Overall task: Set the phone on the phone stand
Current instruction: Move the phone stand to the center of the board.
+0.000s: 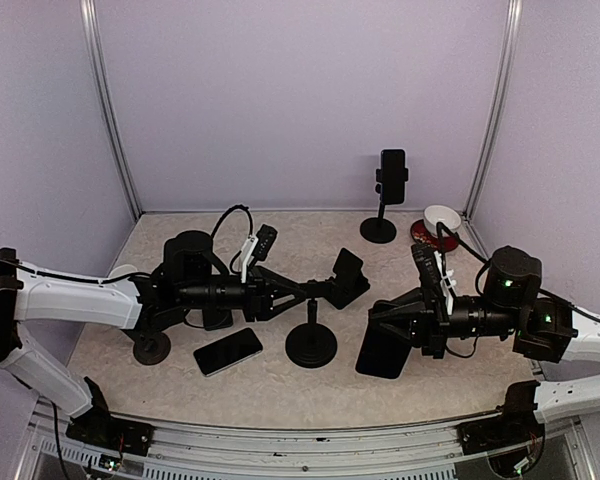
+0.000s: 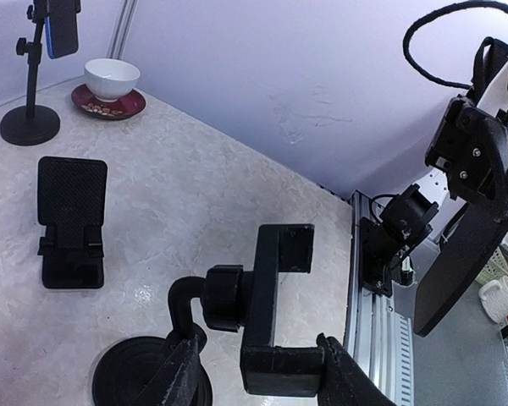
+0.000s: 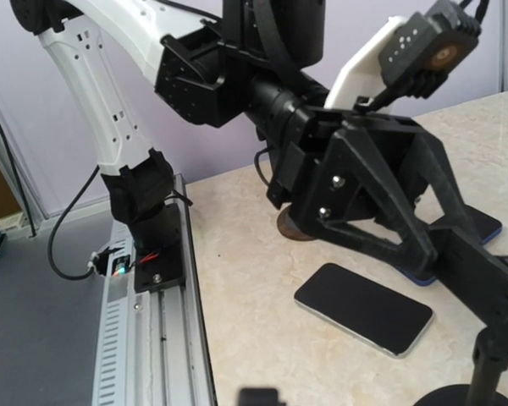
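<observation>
Nearest the left wrist lens, your left gripper stands part open with one finger on each side of the phone stand, at its clamp head; one finger looks to touch the clamp's lower end, but no view confirms that the hold is firm. Your right gripper is closed tight on the phone, pinching it near its upper end so that the body hangs tilted below the fingers, apart from the clamp; whether its lower corner clears the table cannot be told.

Risks noted:
- The clamp's mouth faces the phone yet looks narrow; an approach off-line is likely to strike a clamp arm rather than seat.
- If the left hold is loose, that blow could swing the head on its thin neck or tip the round base.
- A pinch at one end gives the phone leverage to twist or slip on contact.
- Both arms reach toward the same spot, so guard against finger meeting finger.
- A second phone lies flat near the base and a folding stand sits just beyond; a low pass could sweep either aside.
</observation>
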Controlling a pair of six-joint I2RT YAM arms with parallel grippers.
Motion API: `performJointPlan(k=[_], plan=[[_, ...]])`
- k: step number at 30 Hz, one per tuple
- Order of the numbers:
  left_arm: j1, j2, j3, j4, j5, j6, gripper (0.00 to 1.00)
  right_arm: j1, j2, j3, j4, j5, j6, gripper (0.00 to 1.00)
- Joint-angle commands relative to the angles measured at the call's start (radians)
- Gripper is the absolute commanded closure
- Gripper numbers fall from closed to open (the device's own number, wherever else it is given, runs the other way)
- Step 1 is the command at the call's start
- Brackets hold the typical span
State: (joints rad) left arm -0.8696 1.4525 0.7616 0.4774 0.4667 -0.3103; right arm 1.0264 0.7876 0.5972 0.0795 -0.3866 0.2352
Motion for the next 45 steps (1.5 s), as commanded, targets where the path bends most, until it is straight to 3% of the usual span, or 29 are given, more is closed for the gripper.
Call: performJointPlan(k=[1, 8, 12, 16, 38, 45], plan=[[0.012, -0.013, -0.018, 0.007, 0.019, 0.0, 0.58, -0.007, 0.003, 0.001, 0.064, 0.005, -0.01, 1.0], [0.016, -0.016, -0.018, 0.012, 0.034, -0.001, 0.6, -0.008, 0.015, 0.007, 0.068, 0.0, -0.012, 1.0], [0.02, -0.018, -0.02, 0.031, 0.056, -0.004, 0.53, -0.007, 0.022, 0.013, 0.067, -0.006, -0.011, 1.0], [0.027, -0.015, -0.018, 0.043, 0.075, -0.011, 0.53, -0.006, 0.022, 0.016, 0.063, -0.006, -0.011, 1.0], [0.027, 0.023, 0.008, 0.031, 0.11, -0.001, 0.66, -0.007, 0.033, 0.017, 0.061, -0.017, -0.008, 1.0], [0.027, 0.027, 0.007, 0.048, 0.115, 0.0, 0.75, -0.007, 0.038, 0.015, 0.063, -0.017, -0.005, 1.0]])
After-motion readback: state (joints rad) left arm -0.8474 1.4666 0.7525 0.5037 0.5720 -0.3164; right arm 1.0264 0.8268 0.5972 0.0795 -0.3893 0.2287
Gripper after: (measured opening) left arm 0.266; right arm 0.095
